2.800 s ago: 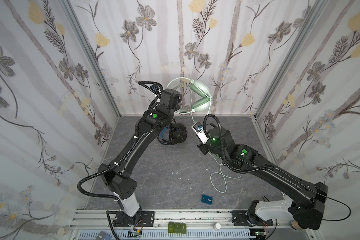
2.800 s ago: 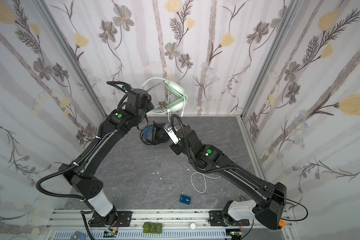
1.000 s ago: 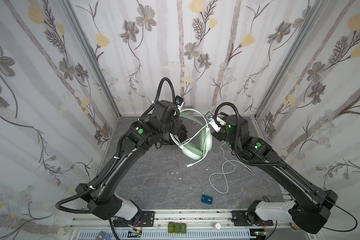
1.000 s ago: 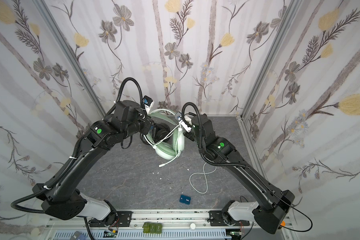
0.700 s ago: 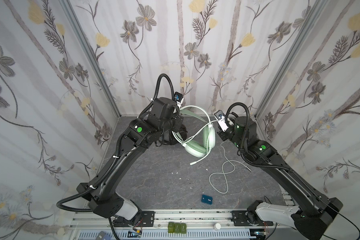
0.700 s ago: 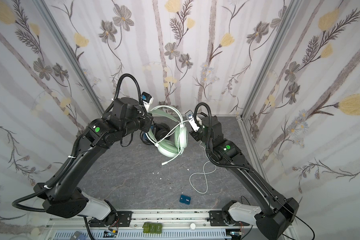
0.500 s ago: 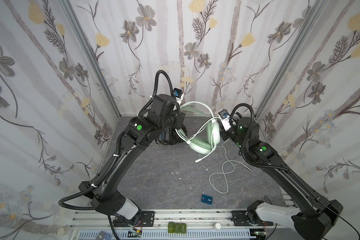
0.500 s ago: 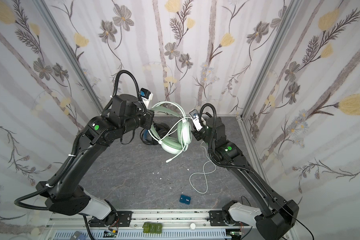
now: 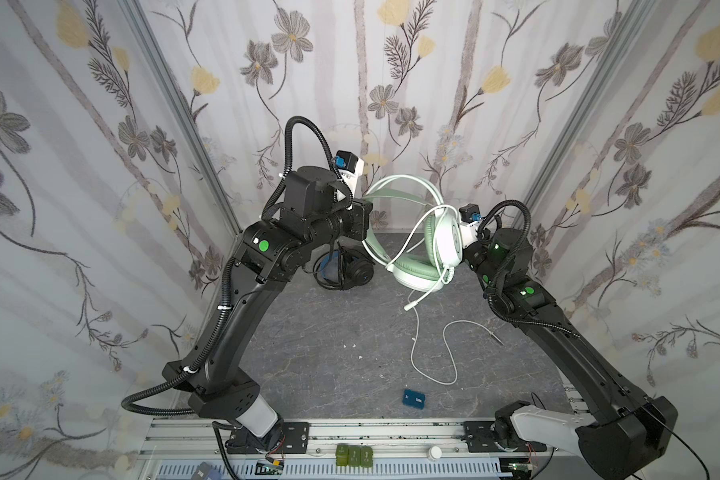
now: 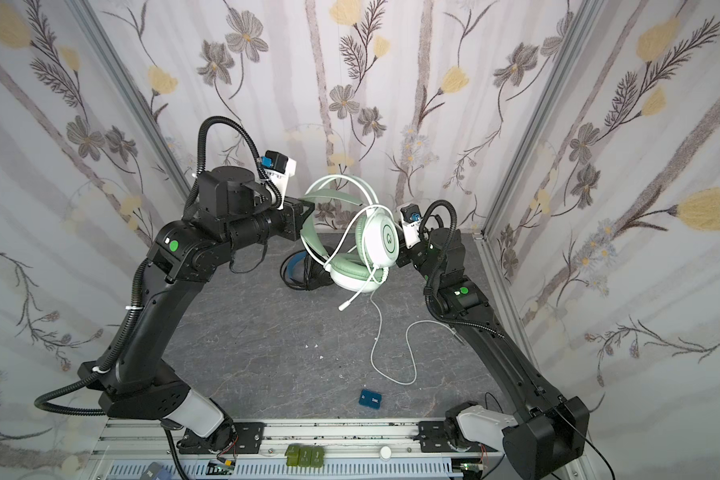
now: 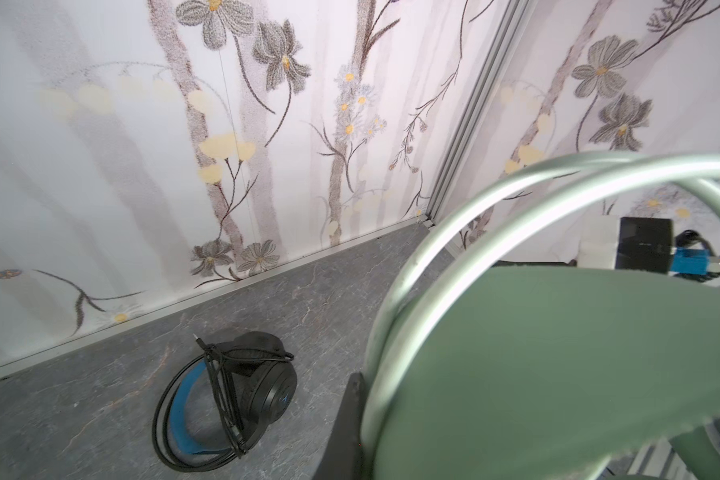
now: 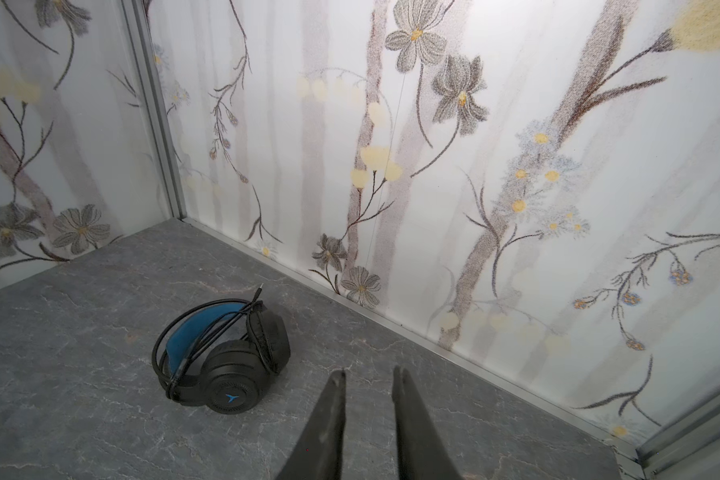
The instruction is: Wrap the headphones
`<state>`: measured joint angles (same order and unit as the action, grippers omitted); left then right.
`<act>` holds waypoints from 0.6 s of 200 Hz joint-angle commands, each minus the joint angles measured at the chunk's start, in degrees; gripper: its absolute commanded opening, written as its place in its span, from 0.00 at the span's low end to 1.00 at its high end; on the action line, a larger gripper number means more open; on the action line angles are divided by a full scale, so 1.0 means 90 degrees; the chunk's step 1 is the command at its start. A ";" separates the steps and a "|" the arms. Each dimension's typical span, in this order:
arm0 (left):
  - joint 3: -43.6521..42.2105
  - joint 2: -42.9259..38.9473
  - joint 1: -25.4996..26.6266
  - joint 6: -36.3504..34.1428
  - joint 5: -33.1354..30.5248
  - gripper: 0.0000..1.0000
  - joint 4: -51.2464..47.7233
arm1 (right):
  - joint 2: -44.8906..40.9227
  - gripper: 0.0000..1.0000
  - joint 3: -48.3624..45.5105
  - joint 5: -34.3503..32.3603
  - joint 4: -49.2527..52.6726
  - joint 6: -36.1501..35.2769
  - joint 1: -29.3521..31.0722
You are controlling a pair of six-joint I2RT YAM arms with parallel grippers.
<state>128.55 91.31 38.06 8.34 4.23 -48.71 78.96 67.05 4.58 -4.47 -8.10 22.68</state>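
My left gripper is clamped shut on the headband of the mint-green headset, holding it above the surface, and its pale cable trails down onto that surface. My right gripper stands slightly parted and empty, just beside an earcup. The black headset lies near the back wall.

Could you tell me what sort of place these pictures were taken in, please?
Probably a small robot test booth, not a home: floral-papered panels box in a grey tabletop, and two black arms are bolted to an aluminium rail at its front.
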 commanded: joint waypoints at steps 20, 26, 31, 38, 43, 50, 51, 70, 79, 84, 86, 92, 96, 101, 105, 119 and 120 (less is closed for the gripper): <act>0.0297 0.0068 -0.0077 0.0732 0.0913 0.00 0.0959 | 0.0296 0.22 0.0052 0.0493 -0.0688 0.0470 -0.0069; 0.0346 0.0096 -0.0077 0.0751 0.0998 0.00 0.0969 | 0.0355 0.22 0.0081 0.0502 -0.0672 0.0486 -0.0071; 0.0395 0.0121 -0.0088 0.0770 0.1077 0.00 0.0973 | 0.0396 0.22 0.0112 0.0507 -0.0678 0.0491 -0.0069; 0.0460 0.0157 -0.0090 0.0799 0.1186 0.00 0.0978 | 0.0448 0.22 0.0139 0.0506 -0.0681 0.0509 -0.0068; 0.0499 0.0179 -0.0091 0.0815 0.1271 0.00 0.0980 | 0.0487 0.21 0.0165 0.0507 -0.0694 0.0520 -0.0068; 0.0597 0.0227 -0.0098 0.0830 0.1397 0.00 0.0952 | 0.0539 0.17 0.0202 0.0482 -0.0685 0.0541 -0.0075; 0.0613 0.0241 -0.0089 0.0831 0.1411 0.00 0.0941 | 0.0546 0.16 0.0209 0.0475 -0.0685 0.0544 -0.0077; 0.0848 0.0367 -0.0099 0.0831 0.1569 0.00 0.0796 | 0.0721 0.00 0.0463 0.0344 -0.0458 0.0582 -0.0079; 0.0870 0.0373 -0.0096 0.0834 0.1604 0.00 0.0785 | 0.0791 0.00 0.0577 0.0213 -0.0325 0.0623 -0.0089; 0.0873 0.0365 -0.0098 0.0831 0.1636 0.00 0.0794 | 0.0805 0.00 0.0593 0.0142 -0.0315 0.0662 -0.0097; 0.0873 0.0366 -0.0098 0.0831 0.1639 0.00 0.0796 | 0.0814 0.00 0.0591 0.0118 -0.0314 0.0674 -0.0098; 0.0873 0.0366 -0.0107 0.0831 0.1671 0.00 0.0803 | 0.0807 0.00 0.0589 0.0081 -0.0337 0.0729 -0.0117; 0.0873 0.0354 -0.0093 0.0840 0.1682 0.00 0.0803 | 0.0807 0.00 0.0586 0.0072 -0.0351 0.0768 -0.0136; 0.0873 0.0361 -0.0098 0.0841 0.1699 0.00 0.0805 | 0.0814 0.00 0.0586 0.0054 -0.0353 0.0822 -0.0156; 0.0873 0.0348 -0.0098 0.0841 0.1726 0.00 0.0808 | 0.0817 0.00 0.0592 0.0025 -0.0353 0.0866 -0.0164; 0.0864 0.0348 -0.0098 0.0841 0.1803 0.00 0.0784 | 0.0871 0.00 0.0662 -0.0160 -0.0254 0.1031 -0.0198; 0.0868 0.0351 -0.0098 0.0841 0.1809 0.00 0.0784 | 0.0878 0.00 0.0674 -0.0178 -0.0245 0.1043 -0.0201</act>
<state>135.72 94.65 37.30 13.65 17.23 -45.47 86.02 71.96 6.52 -7.46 -2.11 21.37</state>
